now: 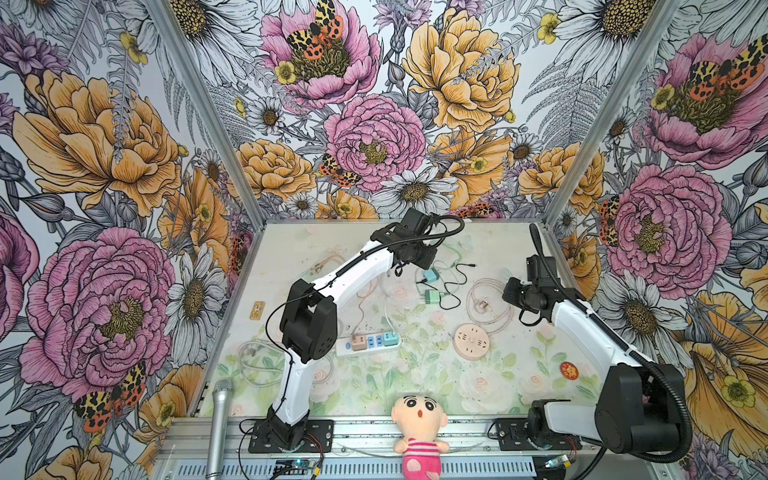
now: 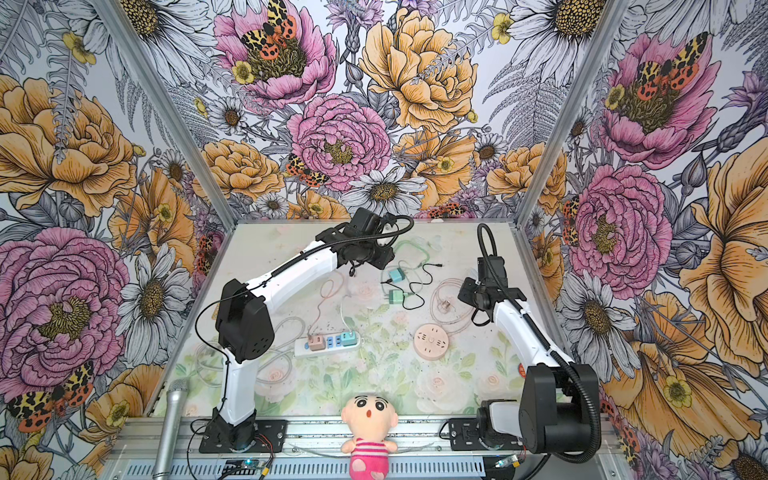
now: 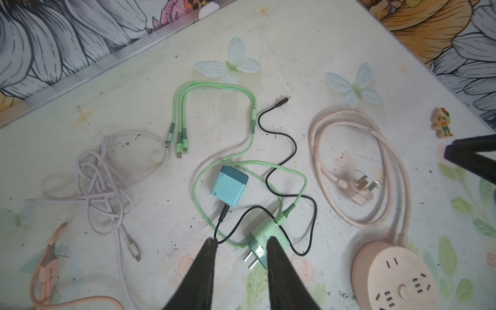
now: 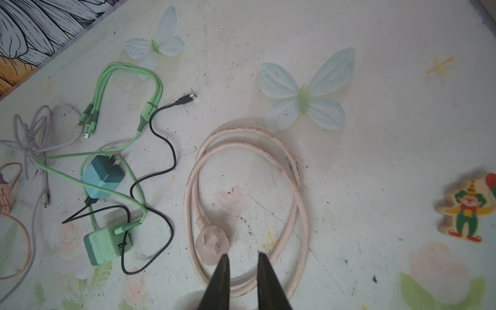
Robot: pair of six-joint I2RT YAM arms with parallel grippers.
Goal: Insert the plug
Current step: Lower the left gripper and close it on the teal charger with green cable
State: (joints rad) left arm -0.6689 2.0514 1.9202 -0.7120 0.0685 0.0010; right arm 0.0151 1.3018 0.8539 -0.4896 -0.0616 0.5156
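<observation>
A mint-green charger plug (image 3: 264, 236) lies on the table with its two prongs showing between the fingers of my left gripper (image 3: 241, 240), which hangs open above it. A blue charger plug (image 3: 229, 185) lies just beyond, tangled in green and black cables. The pink three-prong plug (image 4: 212, 245) on its coiled pink cord sits right beside the fingertips of my right gripper (image 4: 243, 254), whose jaws stand slightly apart with nothing between them. A white power strip (image 1: 368, 345) holding several small plugs and a round pink socket (image 1: 471, 341) lie nearer the front.
A tangled white cable (image 3: 102, 182) and a pink cable lie to the left. A clown figurine (image 4: 468, 208) stands at the far right. A plush doll (image 1: 419, 432) and a microphone (image 1: 219, 424) sit at the front rail. Flowered walls close in three sides.
</observation>
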